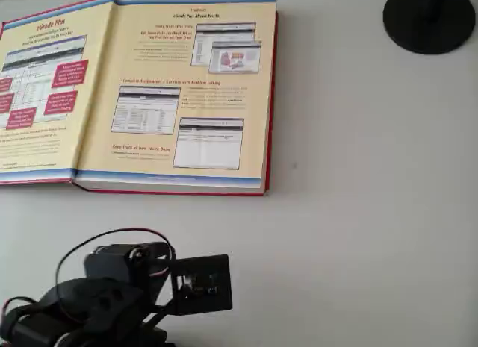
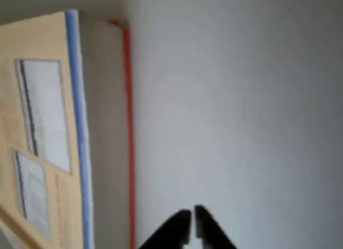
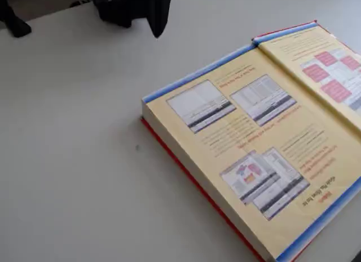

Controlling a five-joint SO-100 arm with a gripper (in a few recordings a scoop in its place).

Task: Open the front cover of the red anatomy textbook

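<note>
The red anatomy textbook [image 1: 179, 101] lies open on the white table, its yellowish printed first page facing up. Its front cover [image 1: 45, 93] lies flat to the left in the overhead view, inner face up with red boxes; the heart picture is hidden underneath. The fixed view shows the textbook [image 3: 248, 155] with the cover [image 3: 333, 76] at the right edge. My gripper [image 2: 192, 214] is shut with nothing in it, over bare table, apart from the book's white page block [image 2: 107, 126]. In the fixed view the gripper [image 3: 157, 22] hangs behind the book's far corner. My arm [image 1: 112, 287] is below the book.
A black round stand base [image 1: 429, 19] sits at the top right of the overhead view. Another dark object [image 3: 11, 20] is at the top left of the fixed view. Bare white table [image 1: 358, 213] stretches right of and below the book.
</note>
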